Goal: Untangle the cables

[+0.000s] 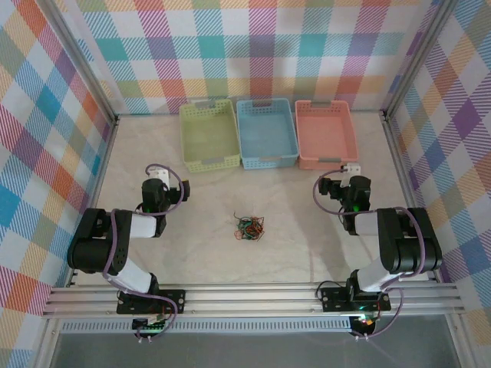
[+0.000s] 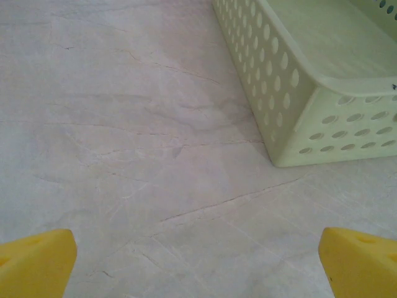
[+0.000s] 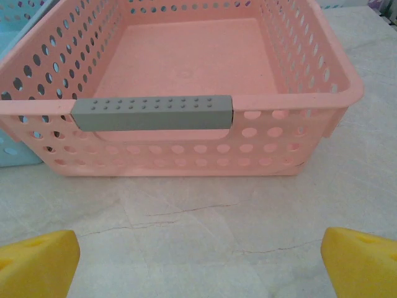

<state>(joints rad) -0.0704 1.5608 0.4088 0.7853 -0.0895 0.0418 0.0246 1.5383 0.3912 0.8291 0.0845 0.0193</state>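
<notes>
The cables (image 1: pixel 249 228) lie in one small tangled heap of red, green and black wire on the table, between the two arms. My left gripper (image 1: pixel 157 178) sits well to the left of the heap, open, its yellow fingertips (image 2: pixel 34 264) wide apart over bare table. My right gripper (image 1: pixel 349 172) sits to the right of the heap, also open, yellow fingertips (image 3: pixel 360 264) spread with nothing between them. Both point toward the baskets at the back.
Three baskets stand in a row at the back: green (image 1: pixel 208 136), blue (image 1: pixel 266 132) and pink (image 1: pixel 324 133). The green basket's corner (image 2: pixel 298 130) is ahead-right of my left gripper. The pink basket with grey handle (image 3: pixel 152 113) is right ahead of my right gripper.
</notes>
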